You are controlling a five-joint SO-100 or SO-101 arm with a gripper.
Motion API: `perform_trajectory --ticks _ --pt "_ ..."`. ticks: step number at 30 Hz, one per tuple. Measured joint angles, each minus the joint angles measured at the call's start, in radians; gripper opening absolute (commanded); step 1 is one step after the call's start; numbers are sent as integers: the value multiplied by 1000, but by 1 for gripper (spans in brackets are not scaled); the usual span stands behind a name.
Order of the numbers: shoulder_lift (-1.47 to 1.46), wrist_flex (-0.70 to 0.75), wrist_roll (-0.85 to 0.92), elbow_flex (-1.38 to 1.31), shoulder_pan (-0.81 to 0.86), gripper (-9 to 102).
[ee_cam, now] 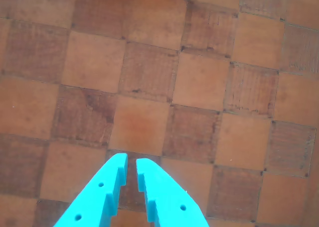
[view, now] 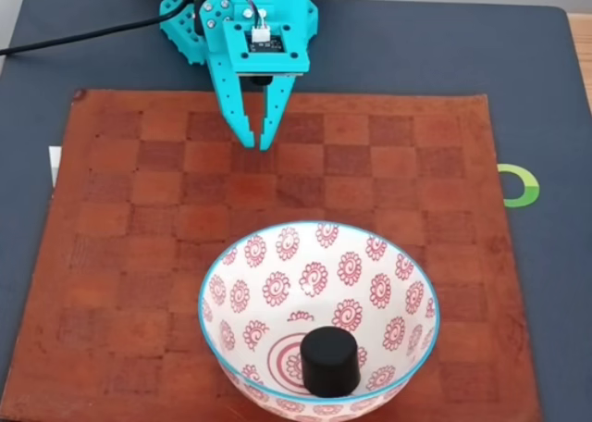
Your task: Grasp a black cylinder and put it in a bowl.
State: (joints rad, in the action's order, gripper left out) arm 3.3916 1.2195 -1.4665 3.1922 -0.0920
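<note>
Black cylinder [view: 330, 360] already inside the bowl [view: 231, 255], near its ringed centre; gripper [view: 255, 145] empty, fingers almost together, over the checkered mat [view: 120, 255]; seemingly nothing left to do.

Black cylinder [view: 329, 361] inside bowl [view: 231, 255], on checkered mat [view: 120, 255].

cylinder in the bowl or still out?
In. The fixed view shows the black cylinder standing upright inside the bowl, near its front wall. The end effector is far from it, empty.
</note>
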Motion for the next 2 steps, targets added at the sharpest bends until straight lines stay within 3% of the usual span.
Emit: perform_trajectory --ticks 2 --pt "0 0 0 0 0 0"
